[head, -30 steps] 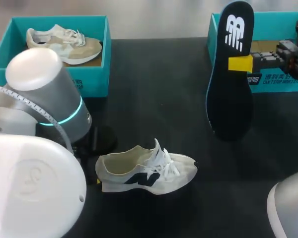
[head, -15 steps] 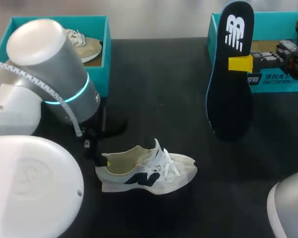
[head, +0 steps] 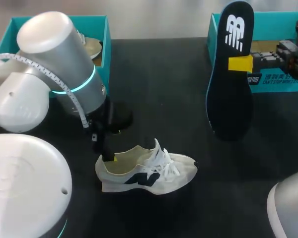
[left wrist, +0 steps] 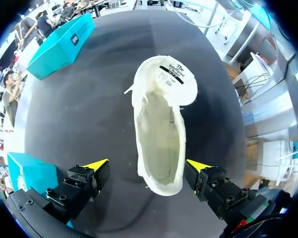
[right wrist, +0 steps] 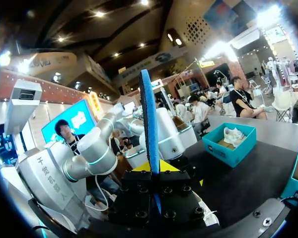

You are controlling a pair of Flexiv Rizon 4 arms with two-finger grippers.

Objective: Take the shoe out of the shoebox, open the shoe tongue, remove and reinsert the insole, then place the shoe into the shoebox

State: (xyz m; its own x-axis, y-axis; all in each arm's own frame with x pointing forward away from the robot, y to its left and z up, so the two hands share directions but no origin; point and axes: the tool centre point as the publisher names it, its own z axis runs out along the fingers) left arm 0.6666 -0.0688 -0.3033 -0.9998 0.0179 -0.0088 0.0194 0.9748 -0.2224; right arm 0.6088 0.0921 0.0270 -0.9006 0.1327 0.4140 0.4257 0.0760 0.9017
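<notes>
Shoe (head: 146,171) out; insole (head: 232,74) removed, pinched by our right gripper (head: 240,63); left gripper (left wrist: 148,166) straddles shoe, fingers spread; reinsertion, reboxing remain.

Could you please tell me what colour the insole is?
The insole is black with a white logo; head view shows it best.

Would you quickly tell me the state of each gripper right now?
Left gripper: open, its fingers either side of the shoe's heel, not touching it.
Right gripper: shut on the insole.
</notes>
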